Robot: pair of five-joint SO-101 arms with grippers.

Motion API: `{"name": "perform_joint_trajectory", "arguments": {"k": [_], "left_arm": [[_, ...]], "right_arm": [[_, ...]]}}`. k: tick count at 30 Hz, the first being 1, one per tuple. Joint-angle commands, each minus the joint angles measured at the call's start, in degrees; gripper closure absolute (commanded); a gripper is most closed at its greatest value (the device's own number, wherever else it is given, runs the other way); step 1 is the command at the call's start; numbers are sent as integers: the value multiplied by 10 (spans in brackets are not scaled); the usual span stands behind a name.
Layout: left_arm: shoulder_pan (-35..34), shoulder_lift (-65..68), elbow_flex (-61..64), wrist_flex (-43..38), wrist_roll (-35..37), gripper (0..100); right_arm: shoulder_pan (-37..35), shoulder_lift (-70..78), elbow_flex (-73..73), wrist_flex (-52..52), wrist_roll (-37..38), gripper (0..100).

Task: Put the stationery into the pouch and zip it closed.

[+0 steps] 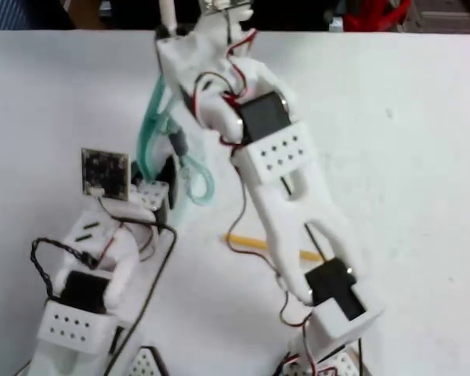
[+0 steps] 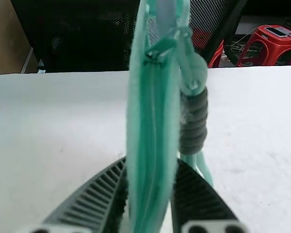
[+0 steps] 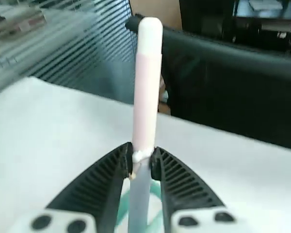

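A teal see-through pouch (image 1: 155, 117) stands on edge at the table's left centre, and my left gripper (image 1: 166, 186) is shut on its lower edge. In the left wrist view the pouch (image 2: 153, 121) rises between the ribbed fingers (image 2: 106, 187) of that gripper (image 2: 150, 170), its zipper pull (image 2: 161, 47) near the top. A grey ribbed piece (image 2: 194, 121) hangs beside the pouch. My right gripper (image 3: 141, 156) is shut on a white and pink pen (image 3: 148, 73). Its arm stretches to the table's far side, above the pouch, with the pen (image 1: 168, 14) pointing away. A yellow pencil (image 1: 247, 243) lies on the table under that arm.
The white table (image 1: 407, 157) has free room on its right and far left. Its far edge (image 1: 376, 31) runs close behind the right gripper. Red and black cables hang along both arms. A red stool (image 2: 276, 36) and a black chair stand beyond the table.
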Motion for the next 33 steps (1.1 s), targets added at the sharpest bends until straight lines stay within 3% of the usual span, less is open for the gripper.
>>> {"name": "perform_joint_trajectory", "arguments": {"k": [1,5,7,15,20,28,33], "left_arm": [[7,-9,-5,-17,-5,878],[7,-9,-5,-17,-5,878],[7,-9,-5,-17,-5,878],[7,-9,-4,-17,-5,878],[6,-9,-4,-17,-5,878],[1,-9,-4,-17,-6,879],[0,-9,-4,-18,-6,879]], "right_arm": [[7,-25,-32,68,10,948],[-21,-48,-84,133,61,701],[-35,-59,-120,163,82,636],[36,-86,-244,265,97,772],[110,-74,-222,415,99,786],[253,-137,-11,423,266,787],[256,-226,219,411,366,787]]}}
